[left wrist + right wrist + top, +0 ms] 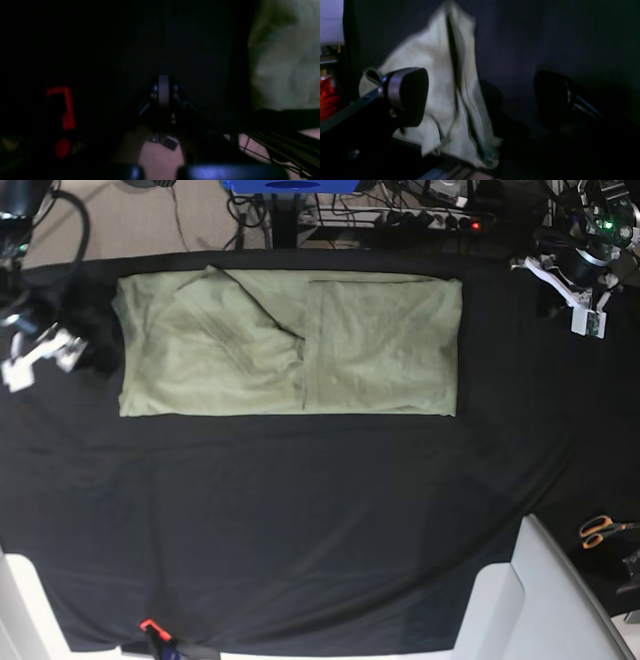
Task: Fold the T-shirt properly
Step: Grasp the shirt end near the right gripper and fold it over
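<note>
The pale sage-green T-shirt lies flat as a long folded rectangle across the far part of the black cloth. My right gripper is open just off the shirt's left end, with nothing between its fingers. One finger overlaps a bunched edge of the T-shirt in the right wrist view. My left gripper is shut on nothing above bare black cloth, and the T-shirt shows to its right. In the base view the left arm stands beyond the shirt's right end.
Orange-handled scissors lie at the right edge. White panels stand at the near right corner and a red clamp holds the cloth's front edge. Cables and a power strip run behind the table.
</note>
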